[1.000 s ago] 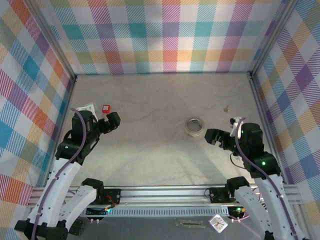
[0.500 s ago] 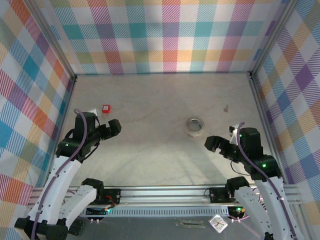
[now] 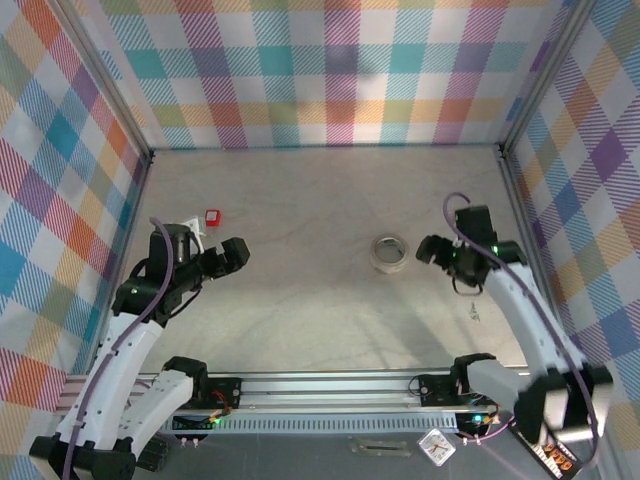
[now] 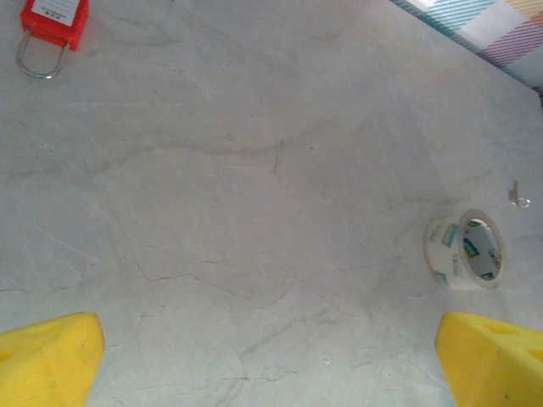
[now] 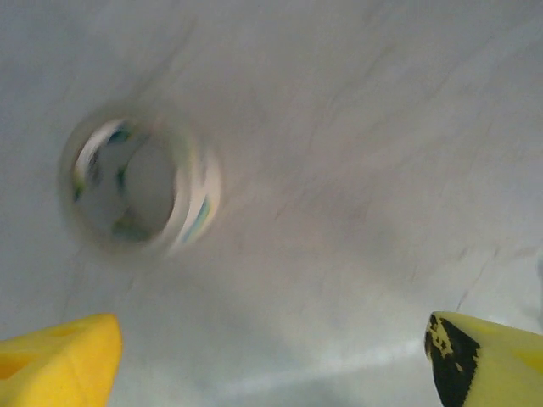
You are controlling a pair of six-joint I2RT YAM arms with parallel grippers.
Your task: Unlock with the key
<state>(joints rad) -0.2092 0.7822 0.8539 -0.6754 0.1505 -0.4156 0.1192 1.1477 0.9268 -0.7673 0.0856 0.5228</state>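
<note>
The red padlock (image 3: 211, 216) lies on the table at the far left, its shackle showing in the left wrist view (image 4: 51, 25). A small silver key (image 4: 518, 197) lies beyond the tape roll at the right. My left gripper (image 3: 237, 255) hovers near and right of the padlock, open, with nothing between its yellow fingertips (image 4: 51, 356). My right gripper (image 3: 430, 248) is open just right of the tape roll, its fingertips (image 5: 488, 356) wide apart over bare table. The right wrist view is blurred by motion.
A white tape roll (image 3: 389, 252) stands mid-table, also seen from the left wrist (image 4: 467, 250) and as a blur from the right wrist (image 5: 140, 182). Checked walls with metal rails (image 3: 515, 200) enclose the table on three sides.
The right arm has lowered its gripper, which is still close beside the tape roll. The left gripper has drifted slightly nearer and to the right.
</note>
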